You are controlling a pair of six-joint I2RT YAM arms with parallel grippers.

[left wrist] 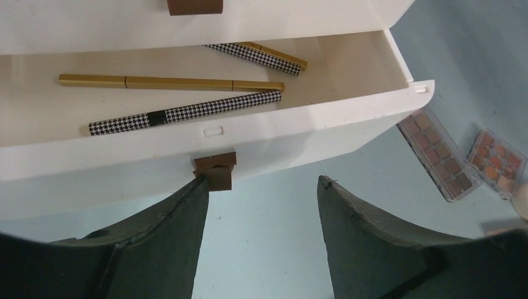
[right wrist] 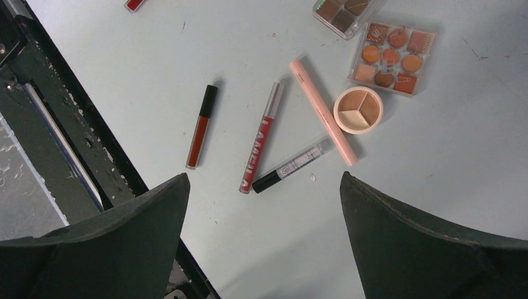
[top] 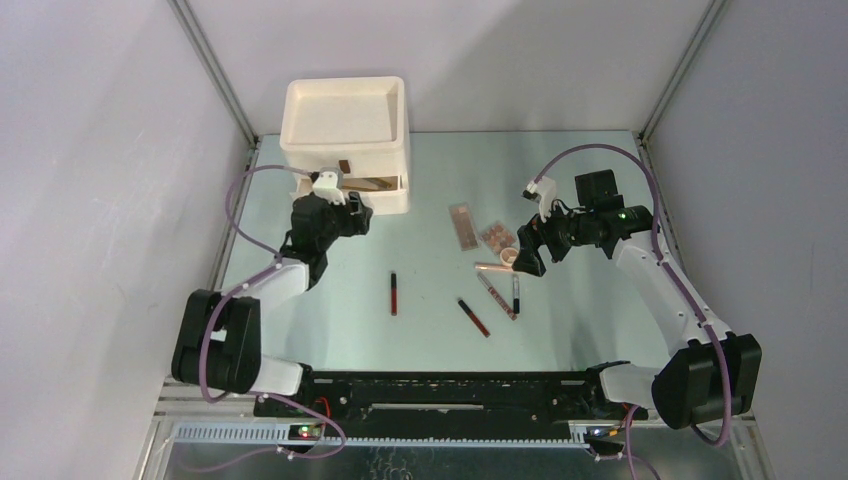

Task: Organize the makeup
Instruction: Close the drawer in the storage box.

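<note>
Only the left wrist cam clearly showed four pencils in the open drawer, with the left tool spread wide at its handle. The right wrist cam showed tubes, palettes and a compact loose on the worktop under the right tool, which was gaping too.

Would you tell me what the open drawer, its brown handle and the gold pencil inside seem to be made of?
Drawer: likely moulded plastic, cream, smooth with a dull sheen and thin walls. Handle: matte brown, plastic or wood; the look leaves it open. Gold pencil: metallic gold finish with soft highlights, perhaps coated plastic or metal.
</note>
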